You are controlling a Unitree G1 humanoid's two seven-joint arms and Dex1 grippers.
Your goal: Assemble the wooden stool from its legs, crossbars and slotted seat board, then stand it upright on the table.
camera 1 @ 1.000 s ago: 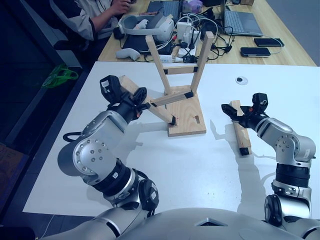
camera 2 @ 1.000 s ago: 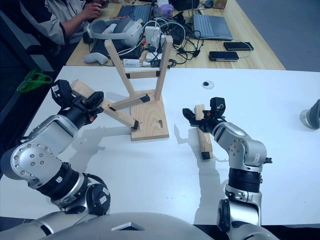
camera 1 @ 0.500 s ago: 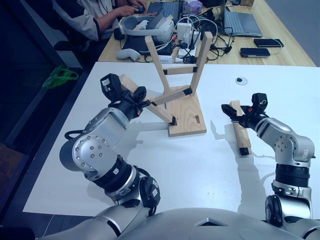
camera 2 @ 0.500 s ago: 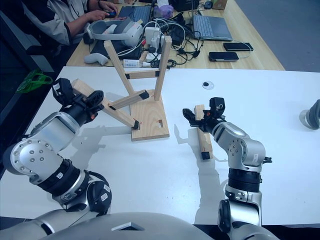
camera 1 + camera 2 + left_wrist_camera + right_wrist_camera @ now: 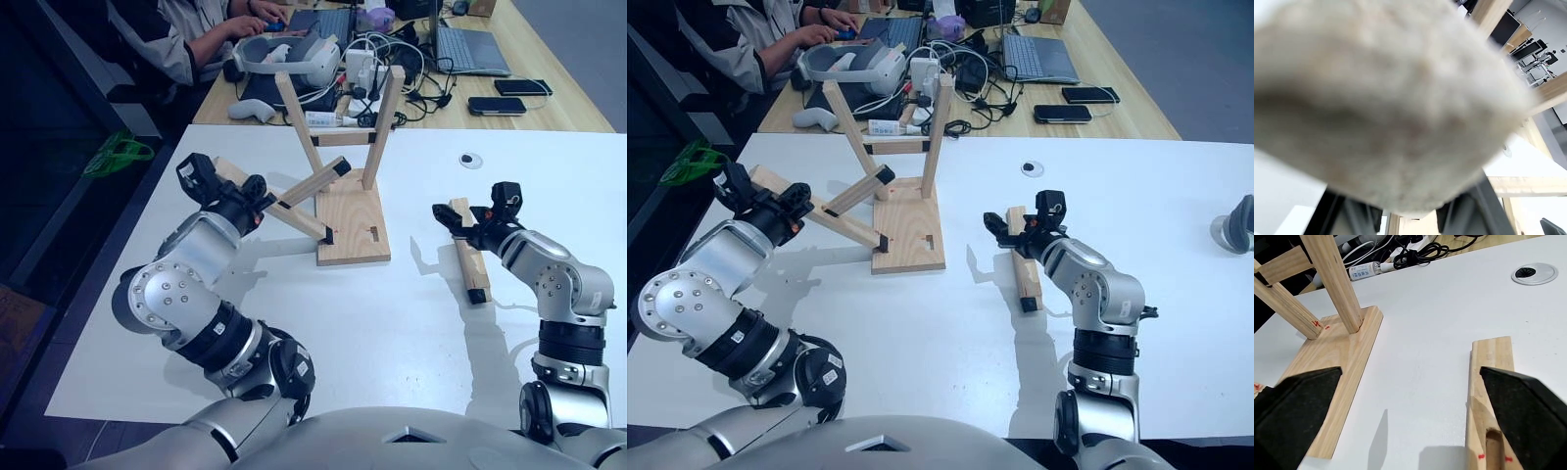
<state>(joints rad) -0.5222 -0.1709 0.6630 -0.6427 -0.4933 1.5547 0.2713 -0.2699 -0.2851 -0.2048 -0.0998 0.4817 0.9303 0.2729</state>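
The pale wooden seat board (image 5: 355, 233) lies flat on the white table (image 5: 392, 333), slots facing up. Two legs (image 5: 298, 119) stand in its far side, joined by a short crossbar (image 5: 339, 138). A slanted leg (image 5: 292, 215) runs from the near-left slot outward, gripped by the left gripper (image 5: 250, 199) – a second crossbar (image 5: 312, 182) angles up from it. One loose leg (image 5: 467, 257) lies flat, well to the right

I count four legs (image 5: 382, 108), three set in the one board (image 5: 355, 245) and one loose. Two crossbars (image 5: 343, 138). I also make out two laptops (image 5: 472, 49), two phones (image 5: 495, 105), one headset (image 5: 289, 47) and two tables (image 5: 392, 333).
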